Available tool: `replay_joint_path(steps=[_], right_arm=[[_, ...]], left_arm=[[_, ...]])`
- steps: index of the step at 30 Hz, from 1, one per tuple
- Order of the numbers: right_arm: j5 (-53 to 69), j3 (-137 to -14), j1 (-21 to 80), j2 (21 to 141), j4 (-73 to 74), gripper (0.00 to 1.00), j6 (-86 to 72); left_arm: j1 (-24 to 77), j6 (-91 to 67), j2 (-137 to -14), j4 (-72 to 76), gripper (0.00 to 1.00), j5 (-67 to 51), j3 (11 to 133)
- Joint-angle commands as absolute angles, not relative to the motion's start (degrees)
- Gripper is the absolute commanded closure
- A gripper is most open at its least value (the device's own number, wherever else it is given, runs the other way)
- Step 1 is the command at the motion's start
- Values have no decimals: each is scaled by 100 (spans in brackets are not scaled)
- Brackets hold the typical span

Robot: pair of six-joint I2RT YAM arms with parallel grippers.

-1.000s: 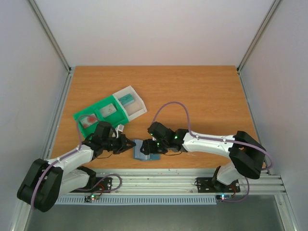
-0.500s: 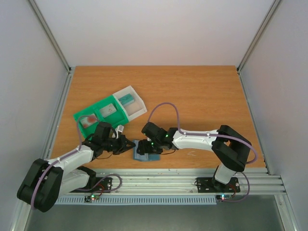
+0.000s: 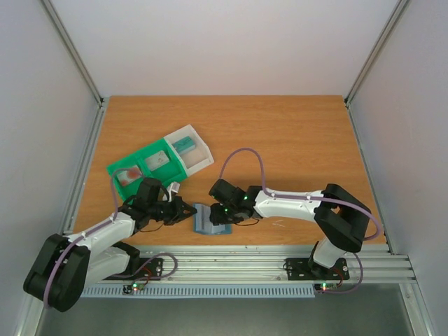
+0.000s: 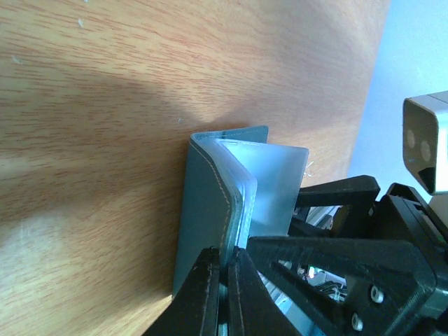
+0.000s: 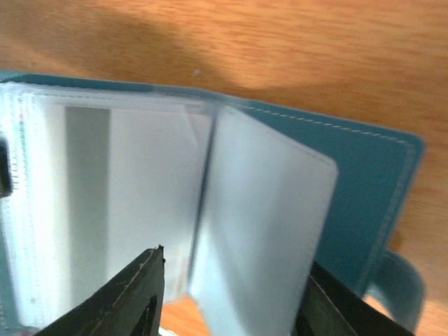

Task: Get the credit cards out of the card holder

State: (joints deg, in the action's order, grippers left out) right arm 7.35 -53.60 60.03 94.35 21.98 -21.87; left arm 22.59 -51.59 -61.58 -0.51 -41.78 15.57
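The slate-blue card holder (image 3: pixel 208 221) lies open near the table's front edge, between both grippers. My left gripper (image 4: pixel 225 266) is shut on the edge of its cover (image 4: pixel 206 203) and holds that flap up. In the right wrist view the card holder (image 5: pixel 364 175) shows stacked clear sleeves. A whitish credit card (image 5: pixel 133 203) with a grey band sits in the left sleeves. One clear sleeve leaf (image 5: pixel 266 231) stands between the parted fingers of my right gripper (image 5: pixel 231 297), which is open. Another whitish card with red marks (image 3: pixel 128 175) lies in the tray.
A green-and-clear compartment tray (image 3: pixel 148 153) sits to the back left of the holder, with a teal card (image 3: pixel 185 145) in its clear end. The table's front edge and the metal rail (image 3: pixel 231 262) run just below the holder.
My right arm has folded its elbow inward and shifted its gripper left over the holder, its jaws a little narrower. The left gripper has kept its grip on the cover.
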Motion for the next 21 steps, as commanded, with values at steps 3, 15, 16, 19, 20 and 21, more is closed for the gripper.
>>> replay_joint_path(steps=[3, 15, 16, 19, 20, 21], right_arm=[[98, -5323, 6029, 9078, 2749, 59, -2070], [184, -5194, 6029, 8679, 2597, 87, -2060], [225, -5187, 6029, 8687, 2580, 88, -2069], [314, -5175, 6029, 8658, 2486, 88, -2083], [346, -5158, 6030, 8663, 2397, 87, -2083], [391, -5145, 6025, 8695, 2327, 87, -2091]], left_arm=[[2285, -5063, -6047, 67, 99, -4258, 1538], [2285, -5045, -6072, 35, 100, -4215, 1529], [2285, -5041, -6071, 29, 100, -4211, 1525], [2291, -5036, -6084, 28, 99, -4195, 1521], [2286, -5036, -6090, 27, 100, -4193, 1521], [2285, -5036, -6095, 34, 100, -4185, 1521]])
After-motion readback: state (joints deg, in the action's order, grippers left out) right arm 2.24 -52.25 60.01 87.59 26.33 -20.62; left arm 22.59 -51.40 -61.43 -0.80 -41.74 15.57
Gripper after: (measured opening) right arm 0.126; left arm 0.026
